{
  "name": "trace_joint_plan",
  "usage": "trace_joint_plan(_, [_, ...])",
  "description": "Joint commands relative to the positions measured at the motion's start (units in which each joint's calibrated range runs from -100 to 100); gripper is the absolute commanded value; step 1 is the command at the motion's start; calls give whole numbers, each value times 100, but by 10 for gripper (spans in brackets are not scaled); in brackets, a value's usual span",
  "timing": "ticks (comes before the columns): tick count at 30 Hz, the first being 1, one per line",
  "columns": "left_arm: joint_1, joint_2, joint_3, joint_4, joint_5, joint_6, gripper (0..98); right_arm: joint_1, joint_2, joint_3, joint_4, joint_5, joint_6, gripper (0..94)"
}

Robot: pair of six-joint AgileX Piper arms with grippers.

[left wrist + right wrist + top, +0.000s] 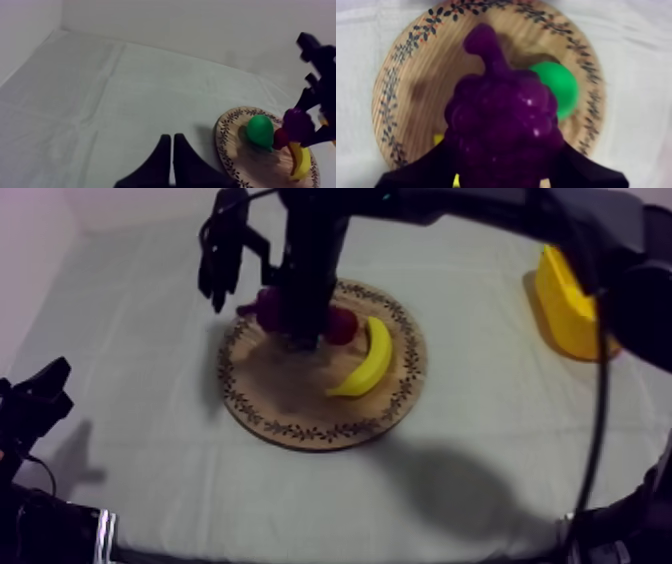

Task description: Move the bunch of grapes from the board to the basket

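A purple bunch of grapes (501,117) sits between the dark fingers of my right gripper (503,167), which is shut on it over the round wooden board (411,75). From above, the right arm comes in from the upper right and covers most of the grapes (262,306); its gripper (298,326) is over the board's (300,413) far left part. In the left wrist view the grapes (297,124) look slightly above the board (235,150). The yellow basket (565,303) stands at the far right. My left gripper (42,393) rests low at the left, its fingers (162,157) together.
On the board lie a banana (368,360), a small red fruit (343,326) and a green pear (558,90) close beside the grapes. Bare cloth lies between the board and the basket. A wall rises behind the table.
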Motion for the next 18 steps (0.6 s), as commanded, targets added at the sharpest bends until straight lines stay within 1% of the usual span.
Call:
trace_joint_plan(1, [-1,0,-4,-4,-3,-1,1,71,-725,361,34,-149,-13,337])
trace_joint_plan(8, [-1,0,-4,-4,-3,-1,1,525,-1981,1077,175,-599,-71,344])
trace_joint_plan(12, [-1,0,-4,-4,-3,2,1,863,-2566,1352,267,-874,-163,346])
trace_joint_plan(18, [-1,0,-4,-4,-3,4,1,1415,-3288,1696,311,-1171,-265,349])
